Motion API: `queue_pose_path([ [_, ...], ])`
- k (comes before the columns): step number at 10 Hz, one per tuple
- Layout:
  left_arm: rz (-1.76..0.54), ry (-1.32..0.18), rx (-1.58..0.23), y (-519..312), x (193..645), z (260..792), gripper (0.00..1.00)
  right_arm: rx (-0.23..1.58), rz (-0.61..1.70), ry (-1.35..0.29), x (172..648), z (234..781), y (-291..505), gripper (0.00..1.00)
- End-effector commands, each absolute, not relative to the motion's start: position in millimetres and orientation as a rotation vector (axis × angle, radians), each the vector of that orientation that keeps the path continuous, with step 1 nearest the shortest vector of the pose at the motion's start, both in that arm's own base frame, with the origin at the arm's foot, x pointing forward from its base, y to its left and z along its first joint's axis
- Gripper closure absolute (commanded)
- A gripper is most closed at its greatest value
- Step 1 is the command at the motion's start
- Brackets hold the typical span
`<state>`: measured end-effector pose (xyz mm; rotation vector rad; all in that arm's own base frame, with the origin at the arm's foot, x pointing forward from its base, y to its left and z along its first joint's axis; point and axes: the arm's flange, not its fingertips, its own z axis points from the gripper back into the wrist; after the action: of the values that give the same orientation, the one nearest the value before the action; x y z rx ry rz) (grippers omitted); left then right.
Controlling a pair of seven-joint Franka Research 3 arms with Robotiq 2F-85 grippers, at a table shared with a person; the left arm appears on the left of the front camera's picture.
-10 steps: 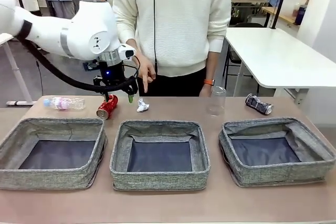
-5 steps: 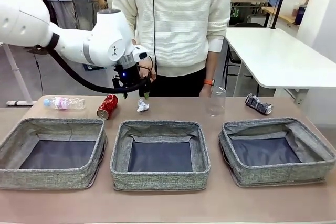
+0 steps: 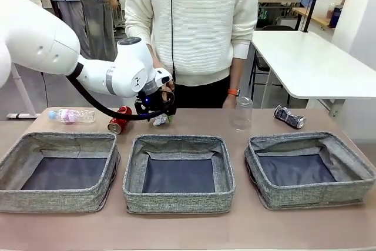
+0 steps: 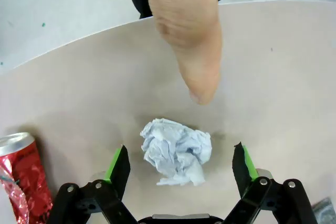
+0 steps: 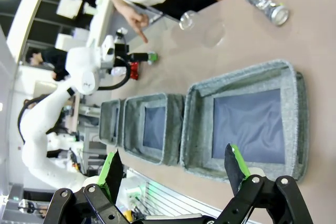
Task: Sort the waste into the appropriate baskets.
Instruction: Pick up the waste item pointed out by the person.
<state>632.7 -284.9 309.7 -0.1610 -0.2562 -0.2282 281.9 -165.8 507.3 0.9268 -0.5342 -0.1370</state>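
Grasping the paper ball (image 4: 176, 151) is the step in hand. The left tool (image 4: 179, 160), wide open and empty, brackets it on the bench (image 4: 278, 77), with a finger (image 4: 191, 56) pointing from 12 o'clock. The next move probably calls for lowering, closing, then carrying it to a basket (image 3: 179, 141) at 6 o'clock. The right tool (image 5: 173, 169) is open and empty.

A long white table (image 3: 311, 63) stands on a pale grey floor (image 3: 35, 95), with a black chair (image 3: 279, 27) just beside it, a cluttered wooden workbench (image 3: 311, 17) behind it, and a white wall (image 3: 358, 4) rising past its right-hand end.
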Motion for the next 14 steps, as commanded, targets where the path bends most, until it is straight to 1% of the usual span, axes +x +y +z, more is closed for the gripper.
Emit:
queue_pose_path([
  [1,-0.195,-0.267,-0.168,-281.6,636.3,314.6,0.00,0.936,-0.114,-0.559,283.8,506.8,-165.3,0.00],
  [3,-0.178,-0.260,-0.185,-279.1,635.1,315.5,0.00,0.936,-0.114,-0.559,283.8,506.8,-165.3,0.00],
  [4,-0.182,-0.263,-0.169,-278.4,635.2,314.8,0.18,0.936,-0.114,-0.559,283.8,506.8,-165.3,0.00],
  [5,-0.186,-0.265,-0.171,-277.6,635.6,314.1,0.56,0.936,-0.114,-0.559,283.8,506.8,-165.3,0.00],
  [6,-0.181,-0.269,-0.147,-276.2,635.2,313.7,0.77,0.936,-0.114,-0.559,283.8,506.8,-165.3,0.00],
  [7,-0.180,-0.265,-0.143,-275.3,635.0,314.2,1.00,0.936,-0.114,-0.559,283.8,506.8,-165.3,0.00],
  [9,-0.173,-0.275,-0.146,-274.8,633.6,316.4,1.00,0.936,-0.114,-0.559,283.8,506.8,-165.3,0.00],
  [10,-0.173,-0.281,-0.157,-276.2,634.0,316.4,0.96,0.936,-0.114,-0.559,283.8,506.8,-165.3,0.00],
  [11,-0.173,-0.279,-0.157,-276.9,633.5,315.9,1.00,0.936,-0.114,-0.559,283.8,506.8,-165.3,0.00],
  [14,-0.156,-0.277,-0.151,-275.1,632.8,318.0,1.00,0.936,-0.114,-0.559,283.8,506.8,-165.3,0.00],
])
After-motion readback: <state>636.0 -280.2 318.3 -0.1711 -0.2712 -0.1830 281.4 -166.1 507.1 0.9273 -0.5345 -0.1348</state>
